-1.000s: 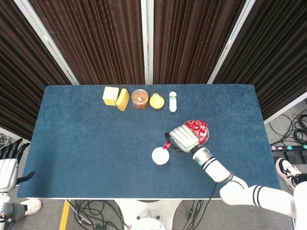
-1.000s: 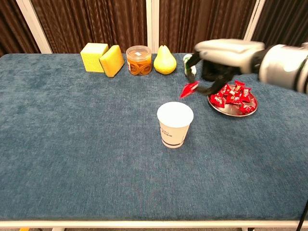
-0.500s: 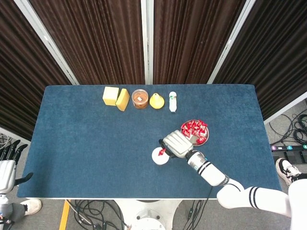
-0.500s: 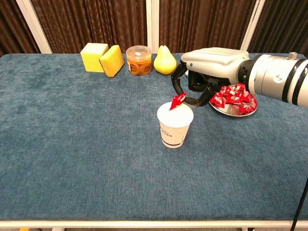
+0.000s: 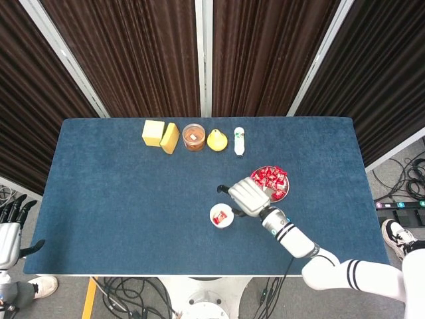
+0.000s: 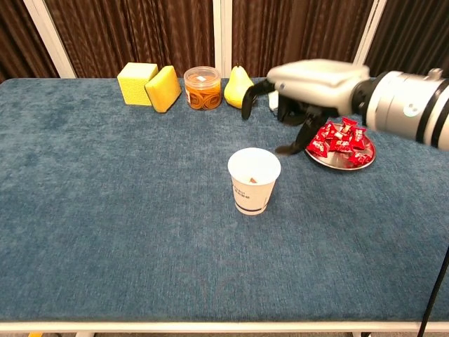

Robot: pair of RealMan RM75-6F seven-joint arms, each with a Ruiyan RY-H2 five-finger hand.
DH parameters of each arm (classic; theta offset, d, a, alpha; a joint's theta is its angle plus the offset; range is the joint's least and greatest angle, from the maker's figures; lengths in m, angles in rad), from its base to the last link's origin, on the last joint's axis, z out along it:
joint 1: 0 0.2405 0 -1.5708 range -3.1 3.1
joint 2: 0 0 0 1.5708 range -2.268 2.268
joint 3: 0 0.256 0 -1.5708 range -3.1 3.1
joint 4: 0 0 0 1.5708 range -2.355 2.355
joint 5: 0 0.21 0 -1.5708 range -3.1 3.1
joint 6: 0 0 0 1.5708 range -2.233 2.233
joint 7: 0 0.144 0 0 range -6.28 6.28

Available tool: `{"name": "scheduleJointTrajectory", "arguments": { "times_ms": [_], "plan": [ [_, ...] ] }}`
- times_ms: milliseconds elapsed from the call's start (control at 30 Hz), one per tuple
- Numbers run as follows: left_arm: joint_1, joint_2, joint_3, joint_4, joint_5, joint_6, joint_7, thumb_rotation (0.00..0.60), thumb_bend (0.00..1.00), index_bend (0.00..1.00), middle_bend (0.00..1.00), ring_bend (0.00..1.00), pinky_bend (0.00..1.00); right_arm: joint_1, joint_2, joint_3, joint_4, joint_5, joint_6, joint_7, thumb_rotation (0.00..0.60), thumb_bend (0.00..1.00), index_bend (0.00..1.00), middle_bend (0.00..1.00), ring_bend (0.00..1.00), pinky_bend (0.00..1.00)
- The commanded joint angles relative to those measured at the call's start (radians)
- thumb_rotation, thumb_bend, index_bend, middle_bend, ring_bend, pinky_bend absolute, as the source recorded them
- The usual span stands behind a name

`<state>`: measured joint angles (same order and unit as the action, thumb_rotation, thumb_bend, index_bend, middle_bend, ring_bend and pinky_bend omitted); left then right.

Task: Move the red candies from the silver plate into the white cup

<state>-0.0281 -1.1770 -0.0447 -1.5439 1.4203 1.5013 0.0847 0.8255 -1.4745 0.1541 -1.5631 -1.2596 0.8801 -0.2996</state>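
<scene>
From the head view, looking down on a blue table, the robot's right hand hovers with its fingers spread apart and nothing in them. The white cup stands just below and to the left of the hand, and one red candy lies inside it. The silver plate sits just behind the hand on its far right, heaped with red candies. Well beyond the hand, along the far edge, stand a yellow block, a yellow sponge, a clear jar, a yellow pear and a small white bottle. The left hand hangs off the table's near left corner, well apart from everything, fingers apart and empty.

From the chest view, the right hand floats above the table, its dark fingers splayed and holding nothing. The white cup stands in front of and below the hand, apart from it. The silver plate lies just beneath the wrist side of the hand, the red candies piled on it. The pear and jar sit just beyond the fingertips.
</scene>
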Motion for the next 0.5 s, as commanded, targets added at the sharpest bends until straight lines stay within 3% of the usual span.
{"name": "scheduleJointTrajectory", "arguments": {
  "times_ms": [33,233,500],
  "plan": [
    [0.000,-0.001,0.000,0.003,0.001,0.000,-0.003,0.600,0.00,0.22,0.17,0.14,0.16,-0.039,0.063,0.017,-0.004,0.014,0.050,0.021,0.600,0.16,0.30,0.98,1.00,1.00],
    [-0.004,-0.008,-0.001,0.008,0.005,-0.003,-0.006,0.600,0.00,0.22,0.17,0.14,0.16,-0.079,0.118,-0.029,0.069,0.101,0.010,-0.008,0.600,0.22,0.36,0.98,1.00,1.00],
    [0.001,-0.005,0.002,-0.002,0.006,0.000,0.000,0.600,0.00,0.22,0.17,0.14,0.16,-0.081,0.039,-0.056,0.228,0.211,-0.076,-0.025,0.600,0.28,0.39,0.98,1.00,1.00]
  ]
}}
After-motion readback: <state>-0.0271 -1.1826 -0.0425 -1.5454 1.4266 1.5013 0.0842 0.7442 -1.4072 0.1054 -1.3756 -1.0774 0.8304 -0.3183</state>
